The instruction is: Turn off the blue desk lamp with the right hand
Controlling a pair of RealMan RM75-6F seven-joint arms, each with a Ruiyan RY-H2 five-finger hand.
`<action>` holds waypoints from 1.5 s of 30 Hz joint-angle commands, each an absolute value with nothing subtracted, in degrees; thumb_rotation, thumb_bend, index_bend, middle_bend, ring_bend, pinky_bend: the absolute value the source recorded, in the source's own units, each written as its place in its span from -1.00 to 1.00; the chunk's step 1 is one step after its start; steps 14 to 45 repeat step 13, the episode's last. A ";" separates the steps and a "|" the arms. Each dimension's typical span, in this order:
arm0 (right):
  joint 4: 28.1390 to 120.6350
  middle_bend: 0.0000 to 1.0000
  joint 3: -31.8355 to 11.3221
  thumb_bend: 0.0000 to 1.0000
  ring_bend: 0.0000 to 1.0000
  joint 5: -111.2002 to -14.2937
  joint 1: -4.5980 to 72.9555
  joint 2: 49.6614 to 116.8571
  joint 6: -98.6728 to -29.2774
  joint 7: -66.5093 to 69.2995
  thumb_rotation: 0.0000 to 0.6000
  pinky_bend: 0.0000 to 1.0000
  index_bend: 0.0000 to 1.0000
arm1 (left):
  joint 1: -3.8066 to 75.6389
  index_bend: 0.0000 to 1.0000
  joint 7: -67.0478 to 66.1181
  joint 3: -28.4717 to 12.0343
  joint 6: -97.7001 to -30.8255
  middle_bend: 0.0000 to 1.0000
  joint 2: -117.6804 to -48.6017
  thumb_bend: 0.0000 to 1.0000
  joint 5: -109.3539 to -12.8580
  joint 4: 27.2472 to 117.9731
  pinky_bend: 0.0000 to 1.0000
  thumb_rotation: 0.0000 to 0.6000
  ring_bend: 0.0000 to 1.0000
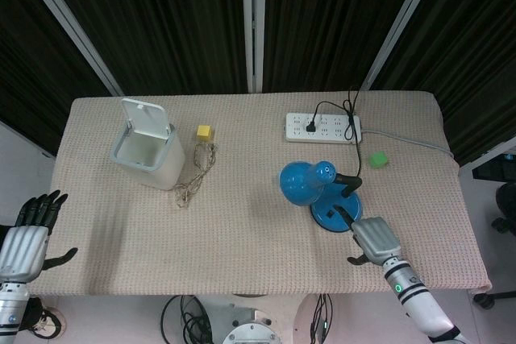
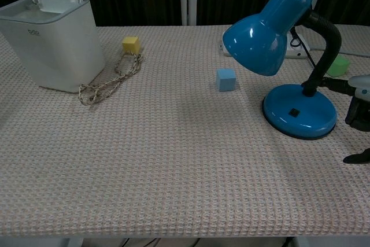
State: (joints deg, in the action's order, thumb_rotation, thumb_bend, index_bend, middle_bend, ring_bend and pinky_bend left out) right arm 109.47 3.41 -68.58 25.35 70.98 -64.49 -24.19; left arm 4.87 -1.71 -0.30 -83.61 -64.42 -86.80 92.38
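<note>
The blue desk lamp stands right of centre with its round base [image 1: 329, 215] [image 2: 299, 111] on the cloth and its shade [image 1: 302, 183] [image 2: 269, 30] bent down to the left. No light falls on the table under it. A small dark switch [image 2: 294, 111] shows on the base. My right hand [image 1: 372, 239] [image 2: 359, 105] is just right of the base and holds nothing, one finger stretched toward the lamp's neck and the thumb apart, off the switch. My left hand [image 1: 28, 235] hangs beyond the table's left edge, fingers spread and empty.
A white bin [image 1: 147, 151] [image 2: 49, 41] with its lid up stands at the left, a rope [image 1: 196, 171] [image 2: 110, 79] and a yellow cube [image 1: 205, 131] [image 2: 131, 43] beside it. A light blue cube [image 2: 225, 78] lies under the shade. A green cube [image 1: 376, 159] and a power strip [image 1: 322, 127] lie behind the lamp.
</note>
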 commanded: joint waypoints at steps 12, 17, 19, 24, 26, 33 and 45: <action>93.03 -0.62 4.68 -0.94 -0.66 -84.73 -1.27 62.48 -106.25 -9.90 1.00 -0.41 -0.93 | 5.50 -0.95 -4.39 0.09 -83.10 -1.00 -64.58 -0.73 -88.09 94.50 -0.95 1.00 -1.00; 95.02 -0.85 4.20 -0.96 -0.88 -82.01 -1.36 61.56 -104.53 -12.07 1.00 -0.67 -0.99 | 5.51 -0.95 -4.59 0.09 -83.19 -1.00 -64.58 -0.73 -88.21 94.62 -0.95 1.00 -1.00; 95.02 -0.85 4.20 -0.96 -0.88 -82.01 -1.36 61.56 -104.53 -12.07 1.00 -0.67 -0.99 | 5.51 -0.95 -4.59 0.09 -83.19 -1.00 -64.58 -0.73 -88.21 94.62 -0.95 1.00 -1.00; 95.02 -0.85 4.20 -0.96 -0.88 -82.01 -1.36 61.56 -104.53 -12.07 1.00 -0.67 -0.99 | 5.51 -0.95 -4.59 0.09 -83.19 -1.00 -64.58 -0.73 -88.21 94.62 -0.95 1.00 -1.00; 95.02 -0.85 4.20 -0.96 -0.88 -82.01 -1.36 61.56 -104.53 -12.07 1.00 -0.67 -0.99 | 5.51 -0.95 -4.59 0.09 -83.19 -1.00 -64.58 -0.73 -88.21 94.62 -0.95 1.00 -1.00; 95.02 -0.85 4.20 -0.96 -0.88 -82.01 -1.36 61.56 -104.53 -12.07 1.00 -0.67 -0.99 | 5.51 -0.95 -4.59 0.09 -83.19 -1.00 -64.58 -0.73 -88.21 94.62 -0.95 1.00 -1.00; 95.02 -0.85 4.20 -0.96 -0.88 -82.01 -1.36 61.56 -104.53 -12.07 1.00 -0.67 -0.99 | 5.51 -0.95 -4.59 0.09 -83.19 -1.00 -64.58 -0.73 -88.21 94.62 -0.95 1.00 -1.00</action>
